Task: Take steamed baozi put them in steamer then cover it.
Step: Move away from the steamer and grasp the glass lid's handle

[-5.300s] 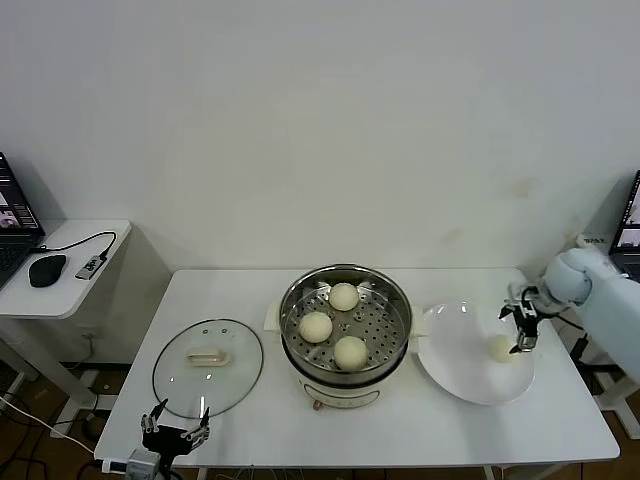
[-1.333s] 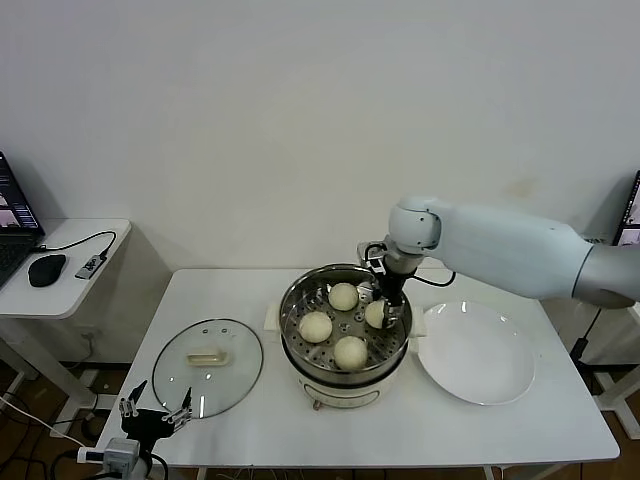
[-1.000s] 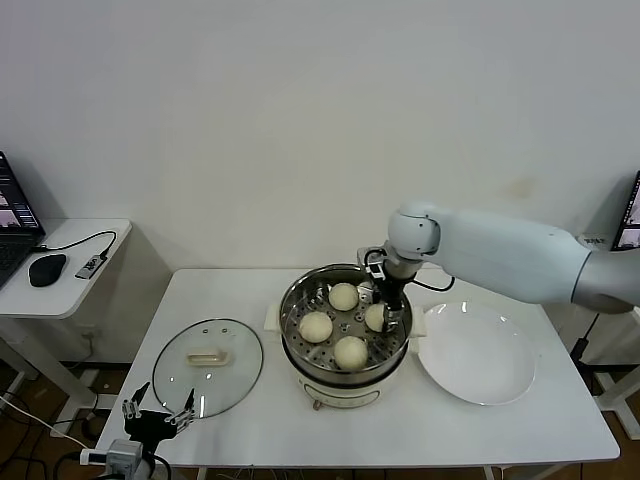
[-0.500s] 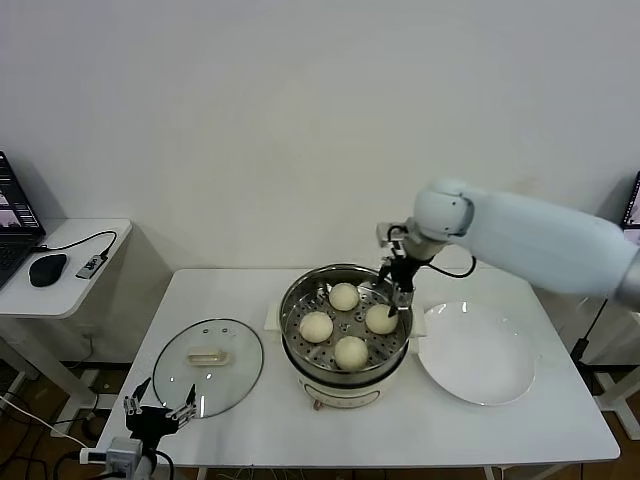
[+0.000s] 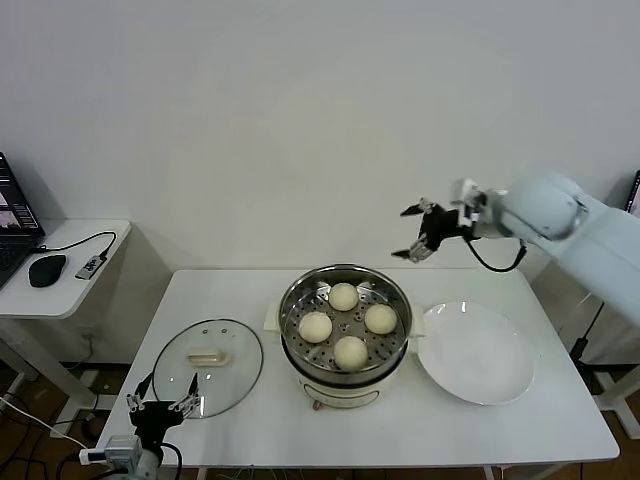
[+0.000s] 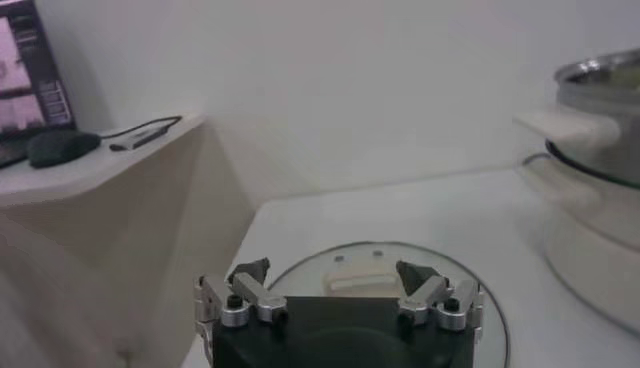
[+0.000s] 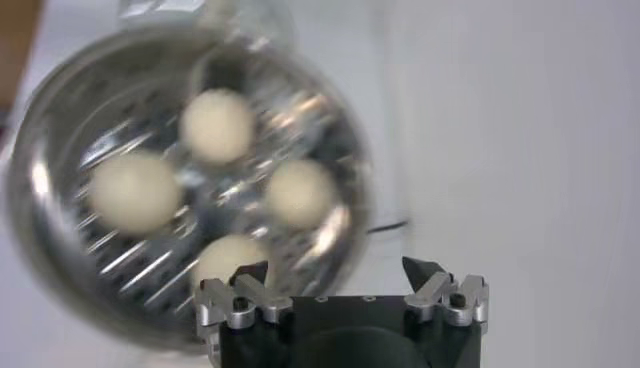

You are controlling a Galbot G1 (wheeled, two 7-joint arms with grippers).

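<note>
Right gripper point(image 5: 421, 234) now raised beyond steamer point(image 5: 345, 322), empty.

The right gripper point(image 5: 424, 233) hangs open-jawed in open air above and behind the steamer point(image 5: 346, 322), nothing between its jaws. Below them the steamer's mouth stands uncovered, its tray filled by four baozi point(image 5: 349, 322). Ahead of the open left gripper point(image 5: 160, 410) jaws, the glass cover point(image 5: 208, 366) lies flat on the table point(image 5: 250, 295), its handle point(image 5: 206, 356) unobstructed from above.
</note>
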